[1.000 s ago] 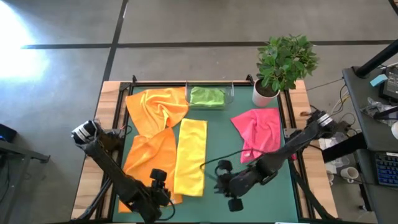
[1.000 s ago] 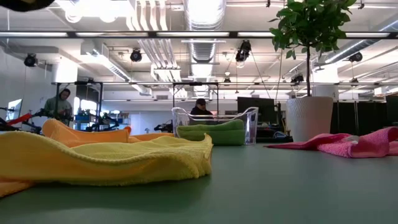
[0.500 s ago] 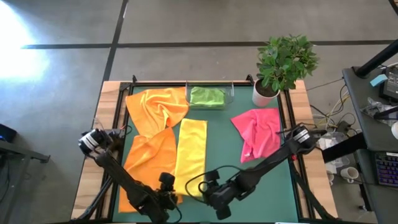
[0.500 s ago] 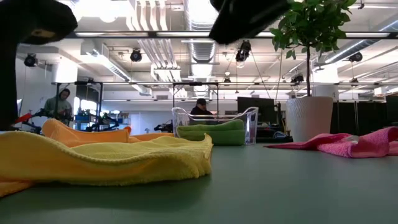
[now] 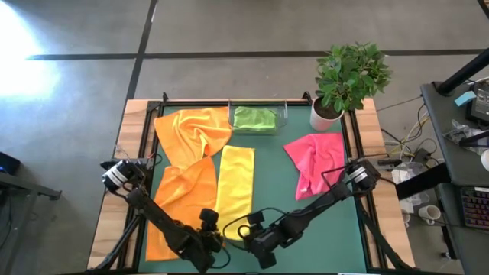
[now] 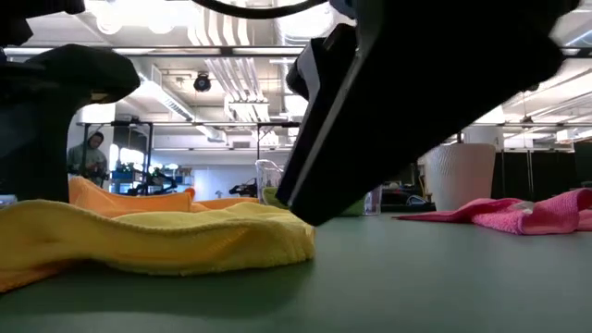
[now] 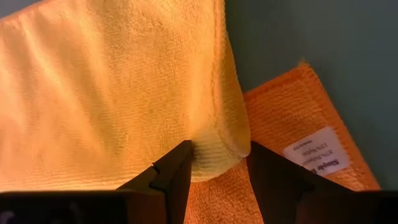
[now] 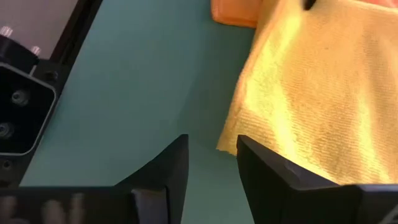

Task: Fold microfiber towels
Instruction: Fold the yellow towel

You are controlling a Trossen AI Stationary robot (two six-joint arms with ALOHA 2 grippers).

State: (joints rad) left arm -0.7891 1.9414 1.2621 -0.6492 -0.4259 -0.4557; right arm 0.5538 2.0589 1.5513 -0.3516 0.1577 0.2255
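One readable-ish item only — a white sewn-in label (image 7: 313, 154) at the right edge of the left wrist view, lying on the orange towel (image 7: 292, 124) beside the yellow one's corner. Dark print runs across it in a few slanted lines; the first word looks like "Simple", the rest is too small to make out. No other text, brand, number or sign is legible in any view.

A green-topped table (image 5: 279, 195) with wooden side rails carries a yellow towel (image 5: 235, 187) at centre frame, two orange towels (image 5: 191, 131) (image 5: 182, 195) to its left, a pink towel (image 5: 318, 159) at right, and a clear tray (image 5: 283, 116) and potted plant (image 5: 345, 80) along the upper edge.
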